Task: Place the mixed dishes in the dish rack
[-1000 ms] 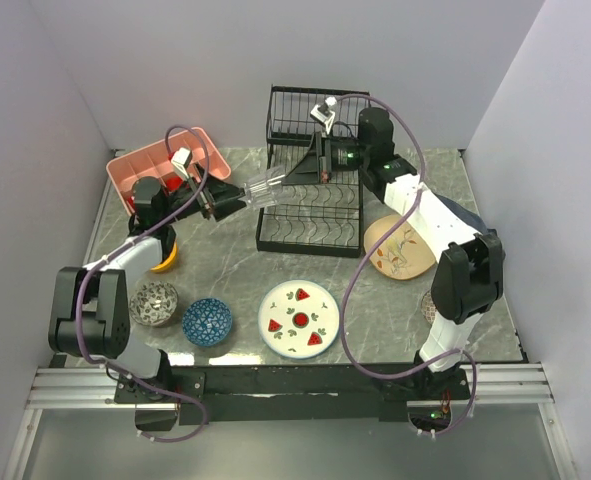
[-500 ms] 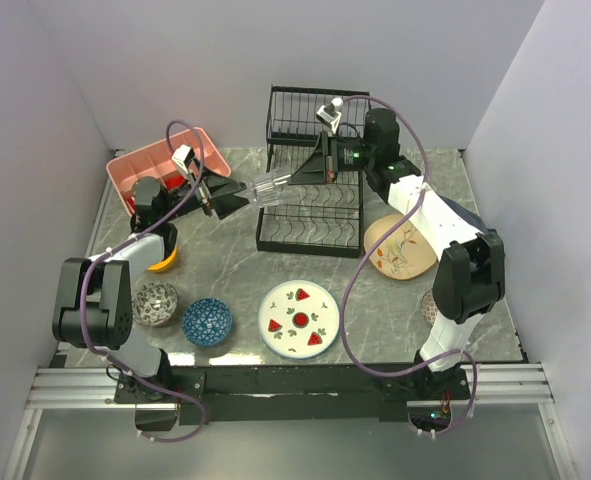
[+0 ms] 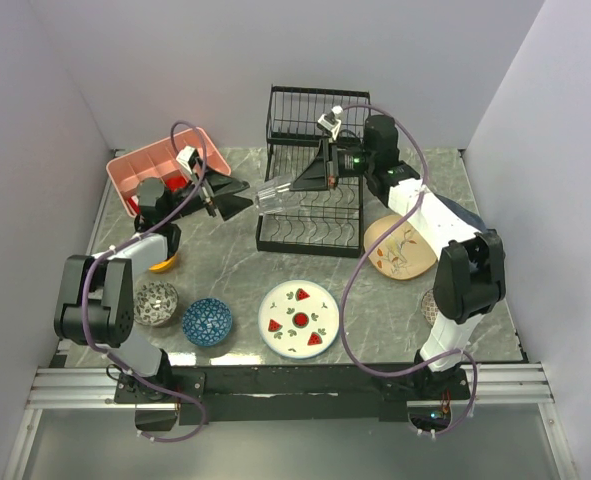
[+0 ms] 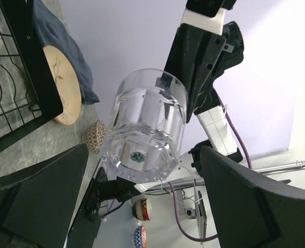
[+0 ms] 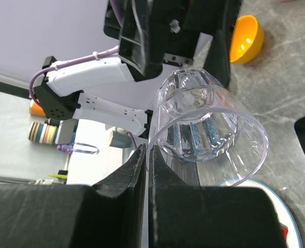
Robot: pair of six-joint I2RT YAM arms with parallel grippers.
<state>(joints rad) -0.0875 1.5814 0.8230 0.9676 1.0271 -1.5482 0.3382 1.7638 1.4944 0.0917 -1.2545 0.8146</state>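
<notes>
Over the rack's left edge, top view: clear glass (image 3: 273, 192) hangs in mid-air on its side, long axis running L–R betw the two arms. The right gripper (image 3: 297, 186) has it by the mouth end. Base end points at the left gripper (image 3: 238, 196), which is spread wide just beside the base, not touching as far as I can tell. The dish rack (image 3: 307, 232) sits right under and behind the glass, so R arm is the nearer one to it.

Left wrist view: glass (image 4: 144, 129) shows its base straight at the cam, centred betw the spread left fingers (image 4: 38, 196) but out past their tips. Gap both sides, no contact. R arm's hand is behind it, on the far rim.

Right wrist view: right fingers (image 5: 116, 178) are pressed nearly together w/ the glass wall nipped betw them at the rim. Glass (image 5: 209, 119) sticks out away from the hand, twd the L arm.

My read: glass is R arm's alone, but next move is L's. It needs to take the base while R holds the glass steady. That's a thin rim pinch, so it could pivot.
</notes>
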